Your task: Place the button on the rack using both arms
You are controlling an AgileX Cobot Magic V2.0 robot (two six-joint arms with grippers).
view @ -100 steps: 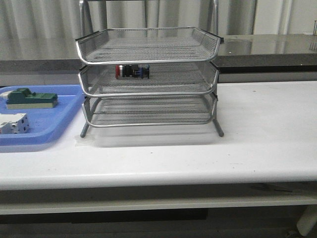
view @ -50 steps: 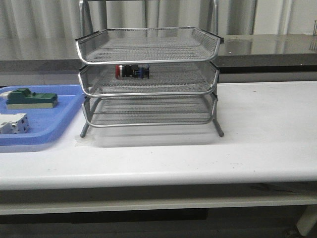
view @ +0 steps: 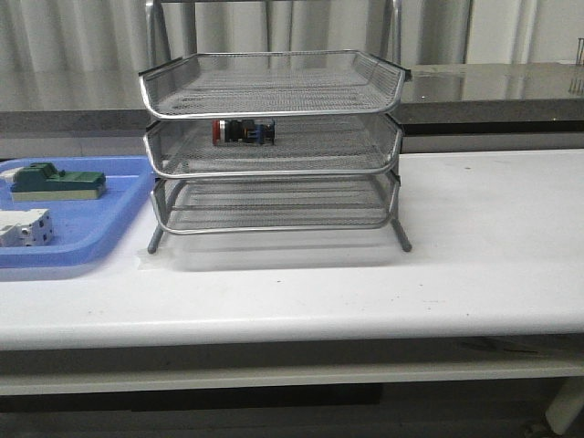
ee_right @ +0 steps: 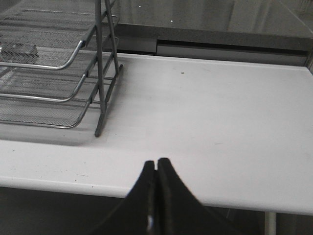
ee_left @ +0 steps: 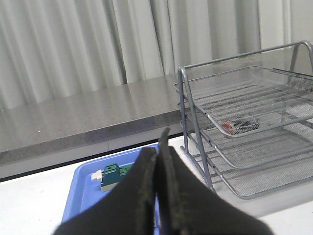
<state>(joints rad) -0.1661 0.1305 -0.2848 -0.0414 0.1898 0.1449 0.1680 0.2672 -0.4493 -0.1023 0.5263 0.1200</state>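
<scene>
The button point(view: 242, 131), red-headed with a black and blue body, lies on its side in the middle tray of the silver wire-mesh rack point(view: 274, 96). It shows again in the left wrist view as the button point(ee_left: 239, 124) inside the rack point(ee_left: 254, 142), and dimly in the right wrist view as the button point(ee_right: 19, 49) in the rack point(ee_right: 100, 68). My left gripper point(ee_left: 157, 147) is shut and empty, held back from the table's left side. My right gripper point(ee_right: 156, 162) is shut and empty over the table's front edge. Neither gripper appears in the front view.
A flat blue tray point(view: 109, 228) at the left holds a green block point(view: 55, 182) and a white block point(view: 23, 226). A grey counter point(view: 493, 87) runs behind the white table point(view: 474, 265). The rack's feet point(view: 402, 239) stand on the table.
</scene>
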